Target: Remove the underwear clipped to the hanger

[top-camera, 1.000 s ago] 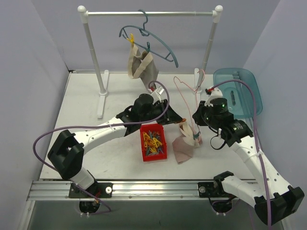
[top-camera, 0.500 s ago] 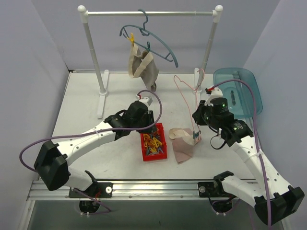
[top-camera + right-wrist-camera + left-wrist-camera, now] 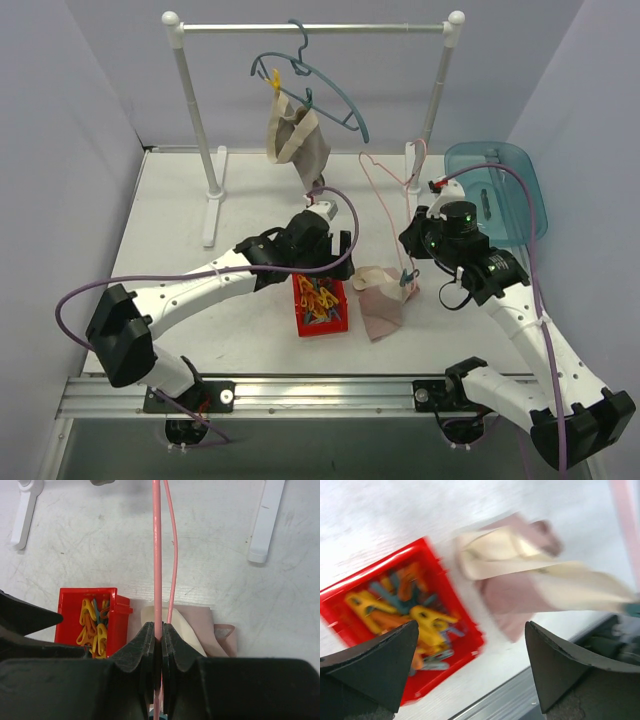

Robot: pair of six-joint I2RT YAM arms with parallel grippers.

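A pink wire hanger [image 3: 385, 195] [image 3: 408, 268] stands tilted over the table, and my right gripper is shut on its lower bar [image 3: 156, 555]. Pink and cream underwear [image 3: 380, 305] lies crumpled on the table below it. A teal clip [image 3: 405, 284] sits where the cloth meets the hanger. In the right wrist view the underwear [image 3: 200, 630] shows just behind my right gripper [image 3: 157, 637]. My left gripper [image 3: 338, 258] hovers open over the red bin's right side, with nothing between its fingers. The left wrist view shows the underwear [image 3: 530, 590] ahead of my left gripper [image 3: 472, 670].
A red bin [image 3: 320, 300] with several coloured clips sits left of the underwear. At the back, a white rack [image 3: 310, 28] carries a blue hanger [image 3: 330, 90] with beige underwear [image 3: 295, 135] under a yellow clip. A teal tray [image 3: 495, 185] lies at the right.
My left gripper went from the underwear to the red bin, then opened wide and shifted slightly right. The underwear's raised edge has dropped onto the table. The right gripper has stayed put.
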